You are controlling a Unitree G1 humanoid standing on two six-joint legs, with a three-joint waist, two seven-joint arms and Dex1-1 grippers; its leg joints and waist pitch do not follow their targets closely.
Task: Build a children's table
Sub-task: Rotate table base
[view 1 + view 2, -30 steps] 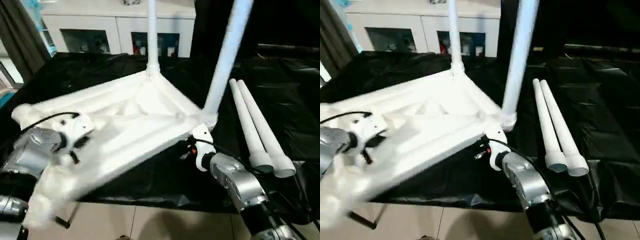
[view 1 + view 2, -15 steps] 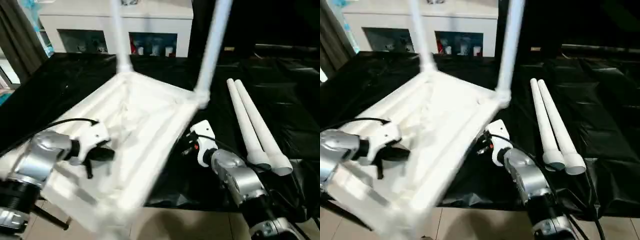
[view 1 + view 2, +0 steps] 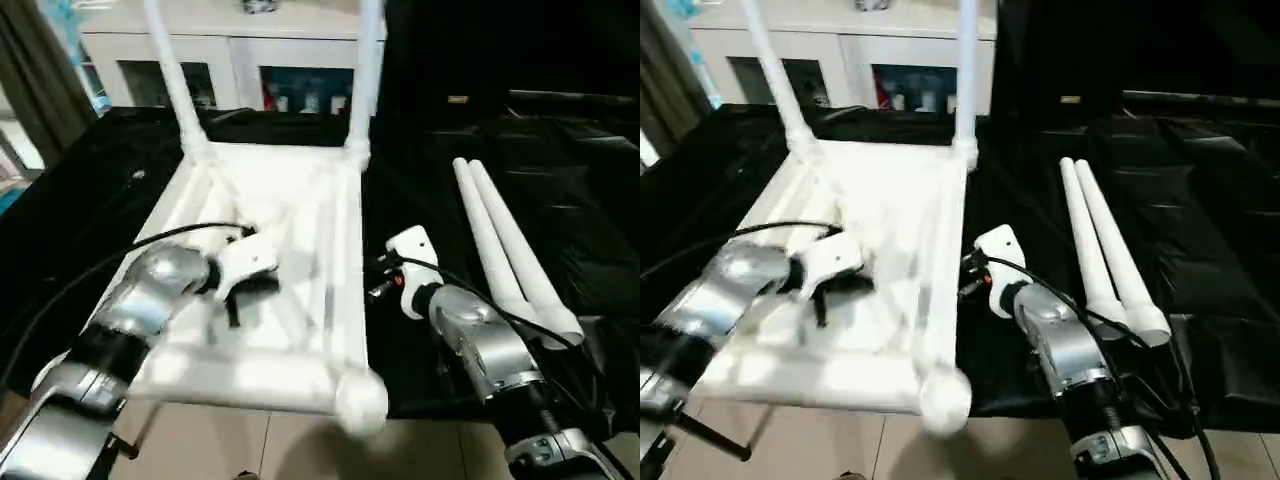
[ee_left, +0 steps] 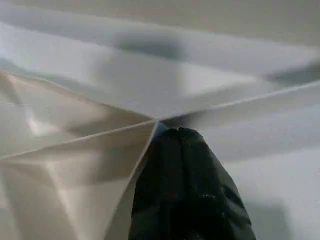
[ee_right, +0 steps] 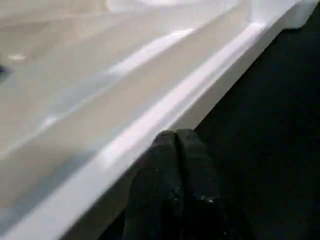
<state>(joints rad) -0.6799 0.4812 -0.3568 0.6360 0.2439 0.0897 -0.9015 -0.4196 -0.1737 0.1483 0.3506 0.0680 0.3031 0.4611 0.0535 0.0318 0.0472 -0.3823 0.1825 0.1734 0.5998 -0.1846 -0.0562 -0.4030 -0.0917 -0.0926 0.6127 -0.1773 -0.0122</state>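
The white tabletop (image 3: 270,250) lies upside down on the desk (image 3: 80,200), which has a black sheet over it. You can see the ribs on its underside. The near end of the tabletop sticks out over the front edge of the desk, and a round corner socket (image 3: 360,398) shows there with no leg in it. Two white legs stand up from the two far corners: one leg (image 3: 172,75) on the left and one leg (image 3: 366,70) on the right. Two loose legs (image 3: 510,255) lie side by side on the black sheet, to the right of the tabletop and apart from it. The left hand (image 4: 182,137) is clenched, with nothing between its black fingers, and its tip rests on a rib inside the underside of the tabletop. The right hand (image 5: 175,137) is clenched too and grasps nothing; its tip is right up against the outer right rim of the tabletop. A white cabinet (image 3: 250,60) with glass doors stands behind the desk.
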